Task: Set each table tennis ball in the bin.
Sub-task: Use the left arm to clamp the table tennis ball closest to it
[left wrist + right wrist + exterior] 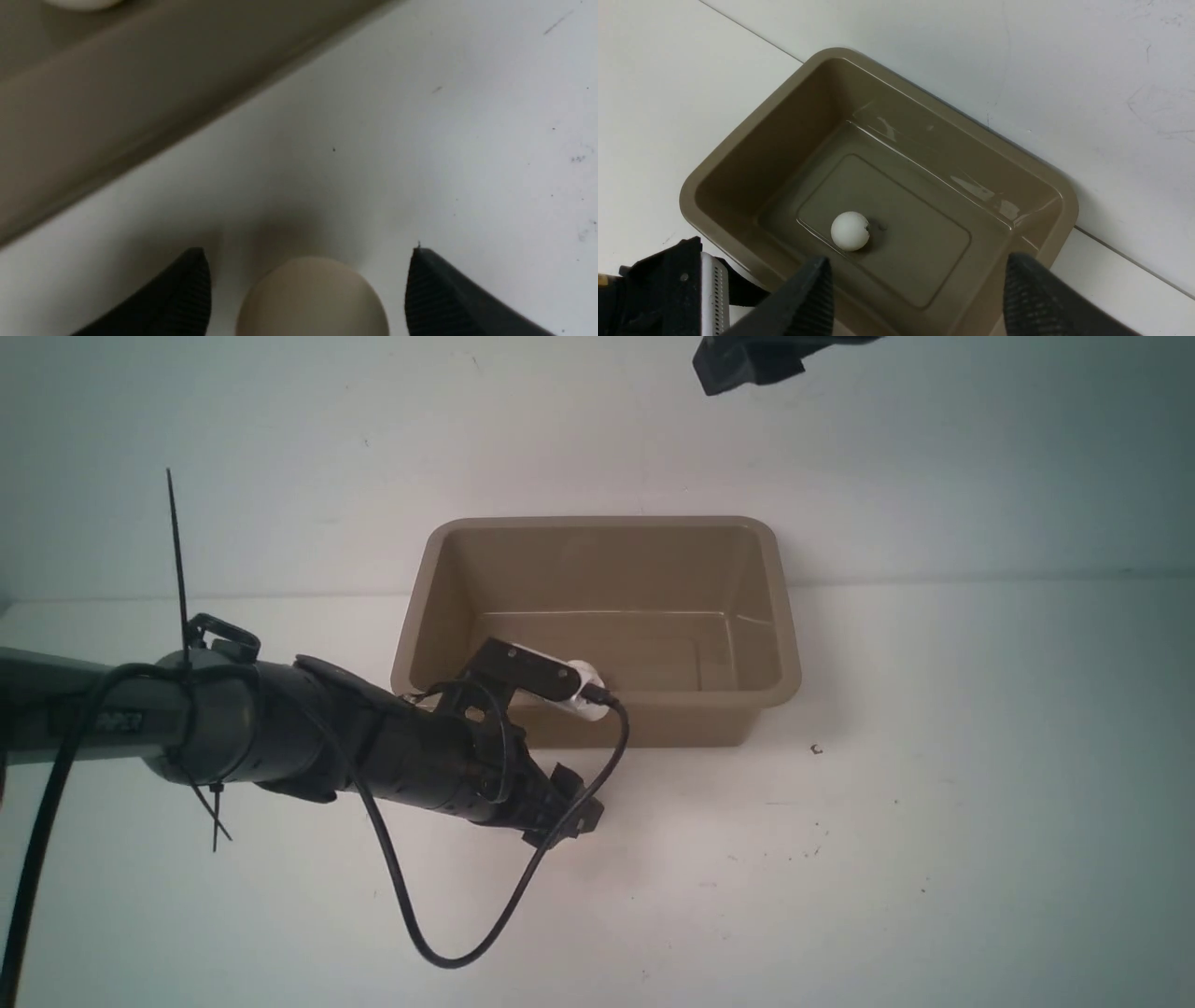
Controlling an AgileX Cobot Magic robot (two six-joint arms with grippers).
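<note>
Taupe-brown plastic fills the middle of the front frame: that's the bin (597,728), upright on the white table (896,896), its mouth open to us. And here comes the left arm (308,719), reaching in from the left edge, its left gripper (568,810) low, just in front of the bin's near wall. The claw is wide open! In the left wrist view, one table tennis ball (313,298) sits between the two fingers (187,289), a gap showing on either side of it, outside the bin.

And the other ball (850,231)? Already in the bin, resting on its floor, plain as day in the right wrist view. Up at the top edge of the front frame, right of centre, hangs the right gripper (747,364), beyond the bin; its jaws stand apart too, gripping nothing.

Lettering check: there's a pale marking (119,721) on the left arm, at the left of the front frame, but it's too blurred to read with certainty. A black cable (457,959) loops down through the lower left and climbs to a white device (586,691) mounted by the left gripper, over the bin's near rim.
</note>
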